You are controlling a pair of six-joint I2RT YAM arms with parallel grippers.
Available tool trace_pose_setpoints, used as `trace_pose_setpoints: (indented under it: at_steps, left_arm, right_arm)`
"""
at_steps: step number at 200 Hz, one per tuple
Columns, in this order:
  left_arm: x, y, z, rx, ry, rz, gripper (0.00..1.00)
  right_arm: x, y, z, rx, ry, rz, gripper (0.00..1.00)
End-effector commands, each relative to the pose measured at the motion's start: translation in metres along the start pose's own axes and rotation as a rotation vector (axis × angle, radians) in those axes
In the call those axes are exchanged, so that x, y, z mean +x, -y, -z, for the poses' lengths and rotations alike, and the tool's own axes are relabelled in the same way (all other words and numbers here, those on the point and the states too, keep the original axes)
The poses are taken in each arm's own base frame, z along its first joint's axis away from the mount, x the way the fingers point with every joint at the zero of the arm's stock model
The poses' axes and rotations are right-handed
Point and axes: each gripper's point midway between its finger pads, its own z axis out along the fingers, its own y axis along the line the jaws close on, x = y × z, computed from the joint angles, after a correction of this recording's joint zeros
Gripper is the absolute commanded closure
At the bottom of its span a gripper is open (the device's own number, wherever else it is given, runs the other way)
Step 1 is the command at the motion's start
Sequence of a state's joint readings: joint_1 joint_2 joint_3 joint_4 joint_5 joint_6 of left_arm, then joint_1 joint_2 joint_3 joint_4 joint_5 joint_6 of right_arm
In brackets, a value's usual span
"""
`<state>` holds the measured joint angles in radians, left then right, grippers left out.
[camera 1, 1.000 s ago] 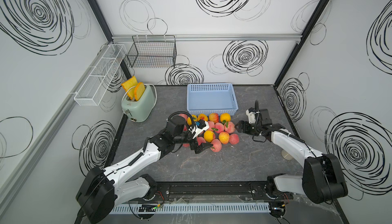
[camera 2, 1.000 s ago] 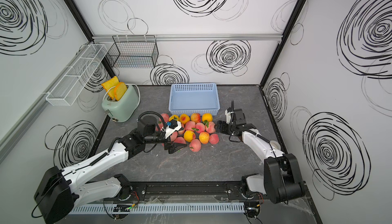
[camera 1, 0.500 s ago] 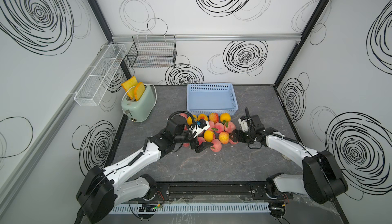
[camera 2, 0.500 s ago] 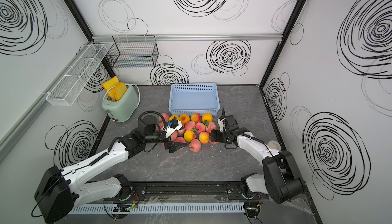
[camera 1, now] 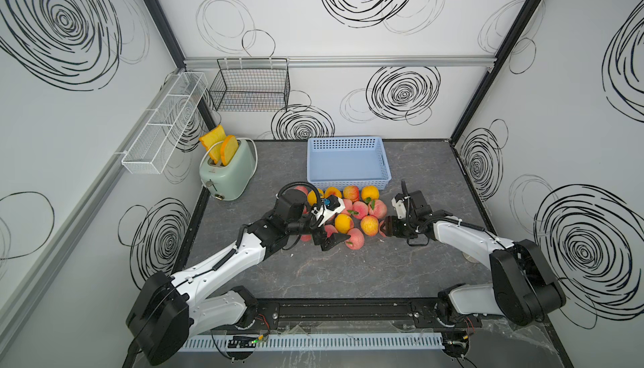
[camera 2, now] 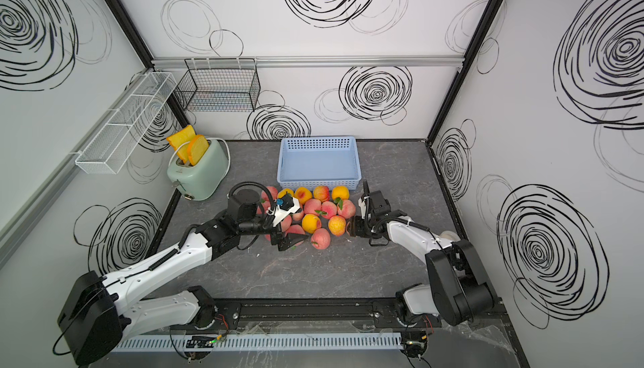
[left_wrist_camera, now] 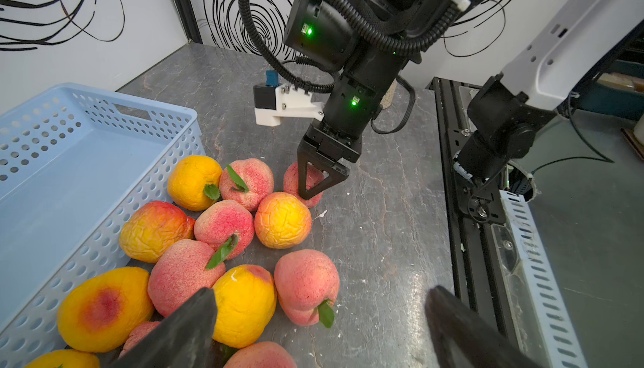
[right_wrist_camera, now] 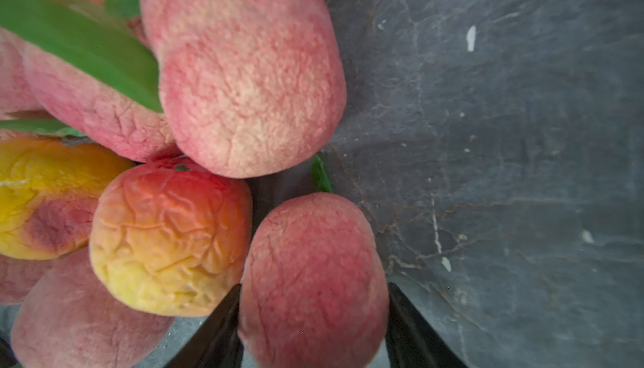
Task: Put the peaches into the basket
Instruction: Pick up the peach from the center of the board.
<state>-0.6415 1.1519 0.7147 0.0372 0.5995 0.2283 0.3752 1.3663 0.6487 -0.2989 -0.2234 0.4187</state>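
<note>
Over 10 peaches, 1 blue basket, 1 toaster

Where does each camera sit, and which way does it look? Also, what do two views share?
Top views: high at the front, looking down on the table, blue basket, peaches; left arm and right arm show.
Left wrist: low over the peaches, facing the right gripper; its own open fingers show.
Right wrist: close above a pink peach between its own fingers.
Shared: both wrist views show that peach.
</note>
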Motion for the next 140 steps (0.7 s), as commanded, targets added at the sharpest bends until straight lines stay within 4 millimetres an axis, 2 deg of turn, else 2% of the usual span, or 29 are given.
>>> trace_pose_setpoints:
  at_steps: [1,42,92,140]
  left_arm:
    - [-0.013,-0.003,0.0,-0.01,0.017,-0.038,0.02]
    - [-0.012,-0.003,-0.002,-0.007,0.011,-0.033,0.02]
    - [-0.017,-0.003,0.001,-0.012,0.028,-0.037,0.02]
    - [-0.024,0.001,0.002,0.007,0.054,-0.031,0.02]
  right_arm:
    - [-0.003,0.006,-0.002,0.025,0.005,-0.003,0.44]
    - [-0.007,0.012,0.003,0.054,0.016,-0.002,0.5]
    - [-0.024,0.008,0.023,0.07,0.059,0.008,0.52]
    - [-0.066,-0.007,0.062,0.071,0.195,0.03,0.52]
